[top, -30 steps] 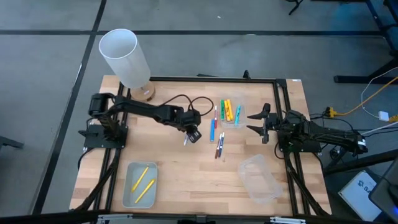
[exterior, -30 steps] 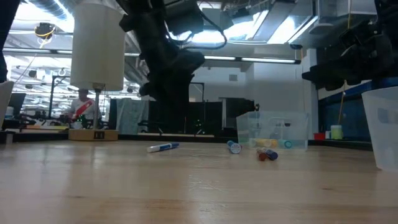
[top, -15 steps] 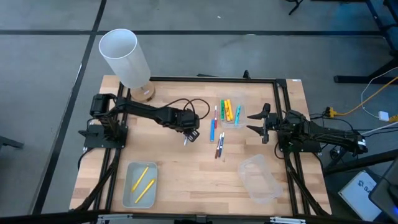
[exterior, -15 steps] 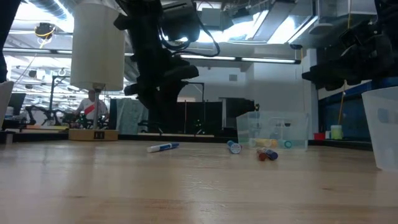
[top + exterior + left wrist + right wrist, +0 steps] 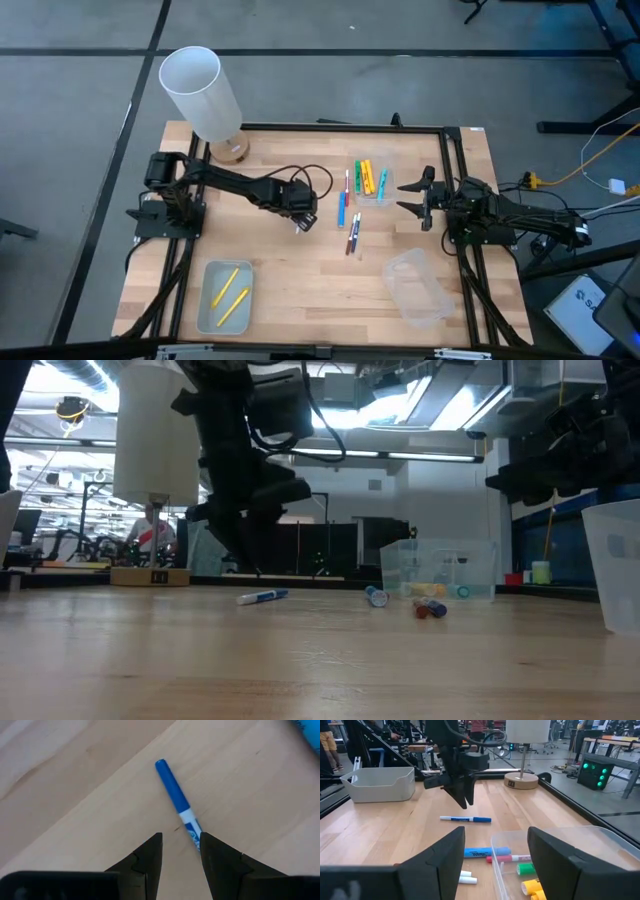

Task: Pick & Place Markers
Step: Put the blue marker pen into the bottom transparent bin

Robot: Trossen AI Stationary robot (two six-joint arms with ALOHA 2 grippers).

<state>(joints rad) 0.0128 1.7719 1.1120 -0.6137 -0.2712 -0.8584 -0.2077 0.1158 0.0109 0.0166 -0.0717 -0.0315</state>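
Observation:
A blue marker (image 5: 175,800) with a white barrel lies flat on the wooden table (image 5: 260,250), also seen in the high view (image 5: 298,226) and the low view (image 5: 263,597). My left gripper (image 5: 180,851) hangs open just above it, pointing steeply down. Its fingertips stand over the marker's white end without touching it, and one finger hides the tip of that end. My left gripper shows above the marker in the high view (image 5: 303,211) and the right wrist view (image 5: 465,800). My right gripper (image 5: 418,200) waits open and level at the table's right side.
Several loose markers (image 5: 345,208) lie right of centre. A clear tray (image 5: 390,190) beyond them holds yellow, green and orange markers. An empty clear tray (image 5: 418,287) sits near right. A tray at near left (image 5: 206,300) holds two yellow markers. A white lamp (image 5: 205,90) stands far left.
My left gripper has sunk toward the table and drifted toward the table's left edge, closer over the blue marker. It has also rolled about its own axis. The marker has stayed where it lay.

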